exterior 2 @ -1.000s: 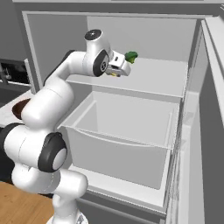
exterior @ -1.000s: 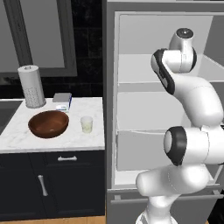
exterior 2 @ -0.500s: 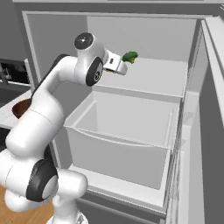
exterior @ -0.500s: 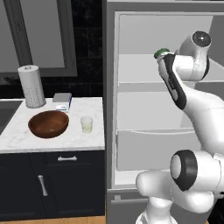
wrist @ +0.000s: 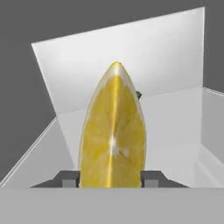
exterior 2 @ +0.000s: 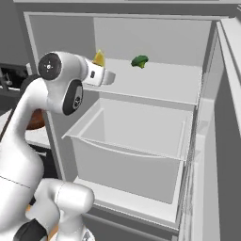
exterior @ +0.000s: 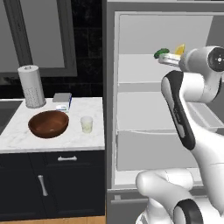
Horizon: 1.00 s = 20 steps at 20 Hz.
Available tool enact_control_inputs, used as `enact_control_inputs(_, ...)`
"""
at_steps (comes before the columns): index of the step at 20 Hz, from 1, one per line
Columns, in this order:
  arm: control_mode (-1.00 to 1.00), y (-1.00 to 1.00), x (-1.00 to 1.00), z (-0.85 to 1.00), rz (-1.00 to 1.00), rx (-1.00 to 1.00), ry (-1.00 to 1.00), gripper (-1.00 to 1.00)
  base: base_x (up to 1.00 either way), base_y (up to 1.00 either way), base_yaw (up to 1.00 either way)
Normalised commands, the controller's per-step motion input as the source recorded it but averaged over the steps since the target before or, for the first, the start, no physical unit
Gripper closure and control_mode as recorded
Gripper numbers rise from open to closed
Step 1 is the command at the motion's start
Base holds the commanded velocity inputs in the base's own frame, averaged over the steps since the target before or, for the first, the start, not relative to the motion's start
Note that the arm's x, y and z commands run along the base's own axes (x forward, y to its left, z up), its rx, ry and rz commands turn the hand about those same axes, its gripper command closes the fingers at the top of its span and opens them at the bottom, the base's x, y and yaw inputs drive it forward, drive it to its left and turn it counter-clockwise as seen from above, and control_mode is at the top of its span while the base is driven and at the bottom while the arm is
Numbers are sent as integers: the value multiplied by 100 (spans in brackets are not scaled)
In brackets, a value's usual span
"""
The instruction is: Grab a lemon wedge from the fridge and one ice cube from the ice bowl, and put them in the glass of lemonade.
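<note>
Lemon wedge [wrist: 113,131]: glossy yellow, pointed segment with pale radial membranes, pinched upright in the end effector [wrist: 111,178] over the smooth white upper shelf [exterior 2: 155,82] of the matte grey fridge [exterior: 111,109]. Knobbly green lump [exterior 2: 139,61] lies farther back. Left: marbled worktop [exterior: 26,135] bearing round wooden ice bowl [exterior: 48,124] and cylindrical glass of lemonade [exterior: 87,124].

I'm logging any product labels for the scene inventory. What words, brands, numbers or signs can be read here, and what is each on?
None: no readable text shows.
The small box behind the ice bowl has a blue patch, too small to read.
The fridge, lemon wedge and glass of lemonade are unmarked.
</note>
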Motion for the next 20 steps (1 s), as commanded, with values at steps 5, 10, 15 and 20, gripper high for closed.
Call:
enact_control_inputs(5, -100, 29, -100, 5, 11, 0, 24, 100, 0, 0, 0)
enact_control_inputs(10, -100, 0, -100, -100, 21, 0, 19, 100, 0, 0, 0)
enact_control_inputs(15, -100, 11, -100, -100, 21, -4, 27, 100, 0, 0, 0)
enact_control_inputs(20, 100, 26, -40, -40, 4, -3, 18, 100, -45, 60, 1)
